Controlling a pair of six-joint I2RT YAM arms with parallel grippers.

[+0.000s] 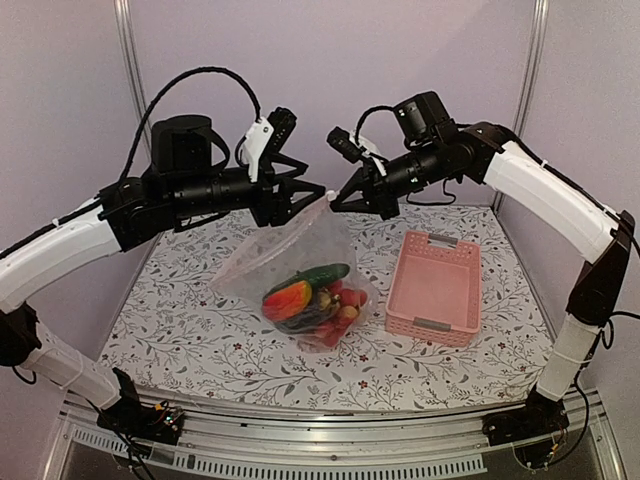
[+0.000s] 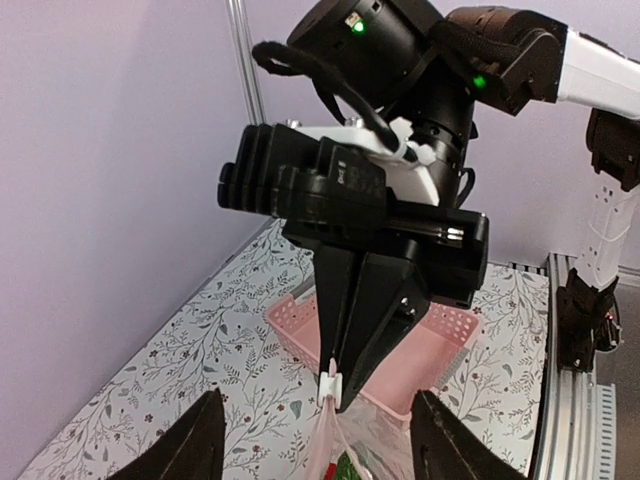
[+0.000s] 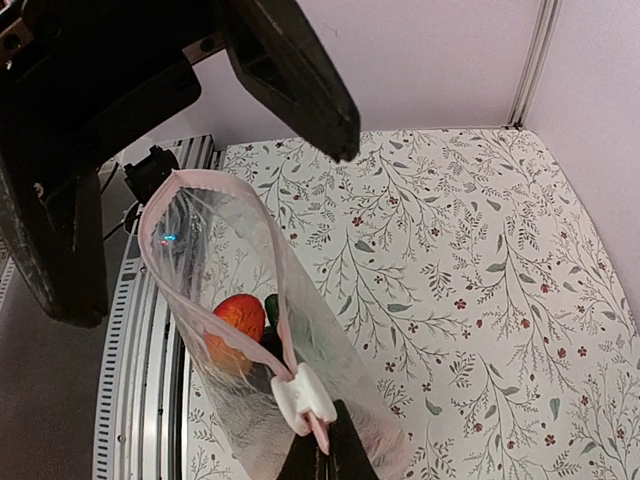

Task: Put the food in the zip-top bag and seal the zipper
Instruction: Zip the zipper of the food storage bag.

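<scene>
Nearest the right wrist camera, the black two-finger right gripper (image 3: 322, 452) is clenching one end of the mouth of the clear, crinkly plastic zip-top bag (image 1: 290, 250), just beside a small white plastic slider (image 3: 303, 398). This pinch is carrying the bag by its top corner. The bag is hanging between the two arms, with its lower part resting on the flower-patterned table (image 1: 190, 335).

The food is lying in the bottom of the bag. A smooth green toy cucumber (image 1: 322, 273) is lying across a glossy red-orange pepper (image 1: 287, 297), with dark and red pieces beneath. Their weight is probably pulling the soft film straight, which should help to line up the closure.

The zipper (image 3: 268, 270), a thin pink-tinted strip along the rim, is gaping. The mouth is forming a long open loop.

The black left gripper (image 2: 322, 450) is standing released, with one finger on each side of the mouth. No contact with the film is discernible. It is apparently positioned to close on the strip.

The loading step is looking complete, but sealing is not yet done. The pink slotted plastic basket (image 1: 398, 290) is sitting well apart, on the right of the table.
</scene>
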